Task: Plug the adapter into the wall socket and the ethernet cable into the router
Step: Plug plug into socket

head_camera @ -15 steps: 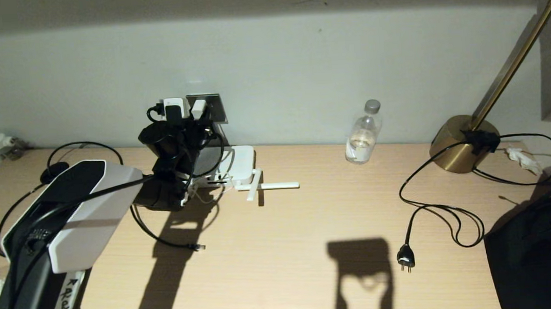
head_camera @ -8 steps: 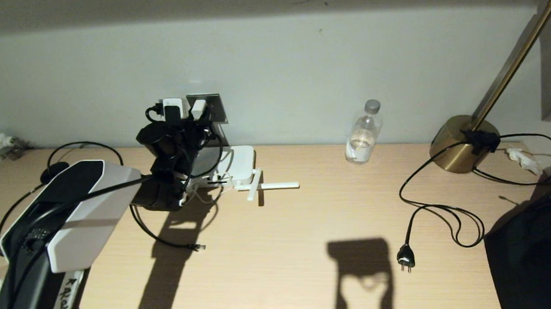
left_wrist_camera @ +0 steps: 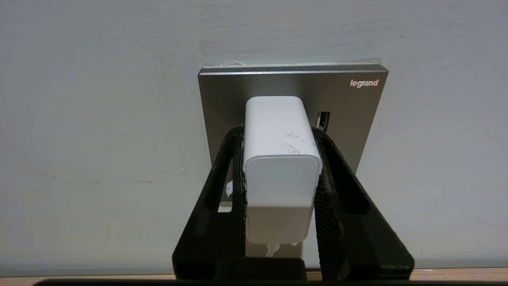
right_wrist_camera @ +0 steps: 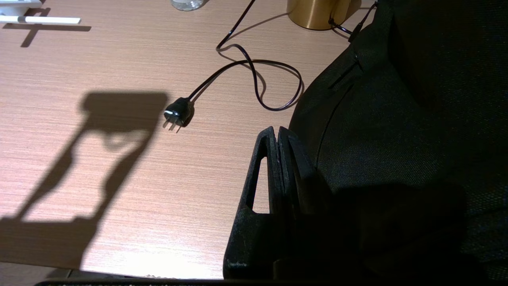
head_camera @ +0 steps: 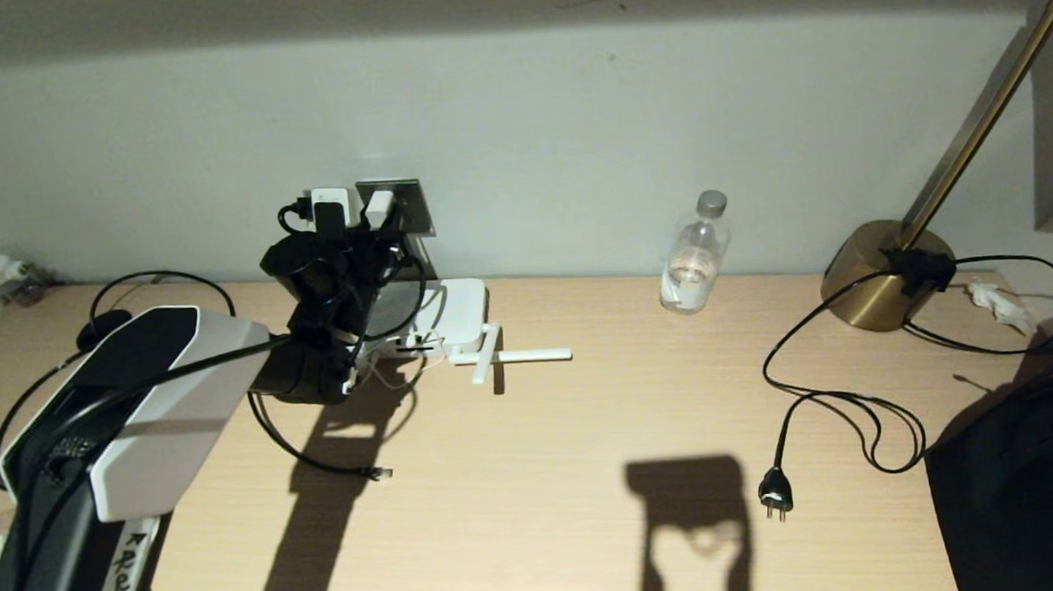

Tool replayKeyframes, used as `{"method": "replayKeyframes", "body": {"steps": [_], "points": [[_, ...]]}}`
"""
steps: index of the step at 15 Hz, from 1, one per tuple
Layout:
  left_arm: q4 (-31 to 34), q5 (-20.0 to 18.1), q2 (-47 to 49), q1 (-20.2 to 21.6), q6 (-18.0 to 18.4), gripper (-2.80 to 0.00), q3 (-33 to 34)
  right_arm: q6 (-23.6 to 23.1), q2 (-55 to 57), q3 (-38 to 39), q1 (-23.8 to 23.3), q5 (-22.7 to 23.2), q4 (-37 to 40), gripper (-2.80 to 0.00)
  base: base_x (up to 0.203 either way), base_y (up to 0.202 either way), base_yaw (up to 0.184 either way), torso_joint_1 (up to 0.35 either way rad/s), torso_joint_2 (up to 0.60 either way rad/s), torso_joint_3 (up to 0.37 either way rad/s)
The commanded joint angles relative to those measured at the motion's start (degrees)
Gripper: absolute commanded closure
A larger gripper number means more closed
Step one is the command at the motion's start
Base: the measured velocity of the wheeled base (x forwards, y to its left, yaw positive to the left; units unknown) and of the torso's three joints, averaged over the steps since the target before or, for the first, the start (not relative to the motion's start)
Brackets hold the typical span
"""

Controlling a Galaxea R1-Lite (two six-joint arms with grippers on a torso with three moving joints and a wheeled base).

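Two black fingers (left_wrist_camera: 329,186) of the left gripper (left_wrist_camera: 282,174) clamp the adapter (left_wrist_camera: 279,167), a small white block on a thin white cord, pressed against the grey wall socket (left_wrist_camera: 357,107) above the desk (head_camera: 537,443). Should the pins sit only partway home, letting go could tilt or drop the block. Below, the white router (head_camera: 459,323) lies flat at the wall; the ethernet cable (head_camera: 315,459) trails loose, its connector unplugged on the desk. The right gripper (right_wrist_camera: 278,159) rests closed and empty beside dark fabric.
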Motion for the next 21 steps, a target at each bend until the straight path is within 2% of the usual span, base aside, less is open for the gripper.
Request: {"method": "replayKeyframes", "body": {"steps": [1,7,9,10,17,21], "points": [[-0.3,0.0,0.1,0.0,0.0,0.0,0.0,0.1,0.1,0.0,0.0,0.0,0.0,0.0,0.0,0.0,0.0,0.0,0.0,0.0],[-1.1,0.1,0.0,0.0,0.1,0.0,0.4,0.1,0.1,0.0,0.0,0.0,0.0,0.0,0.0,0.0,0.0,0.0,0.0,0.0],[-1.4,0.2,-0.6,0.0,0.1,0.0,2.7,0.1,0.1,0.0,0.0,0.0,0.0,0.0,0.0,0.0,0.0,0.0,0.0,0.0],[-1.4,0.1,-1.1,0.0,0.1,-2.8,3.5,0.0,0.1,0.0,0.0,0.0,0.0,0.0,0.0,0.0,0.0,0.0,0.0,0.0],[-2.8,-0.1,-1.4,-0.1,0.1,-2.8,4.4,0.0,0.1,0.0,0.0,0.0,0.0,0.0,0.0,0.0,0.0,0.0,0.0,0.0],[-7.2,-0.3,-5.5,-0.7,0.1,-2.8,15.9,0.0,0.1,0.0,0.0,0.0,0.0,0.0,0.0,0.0,0.0,0.0,0.0,0.0]]}}
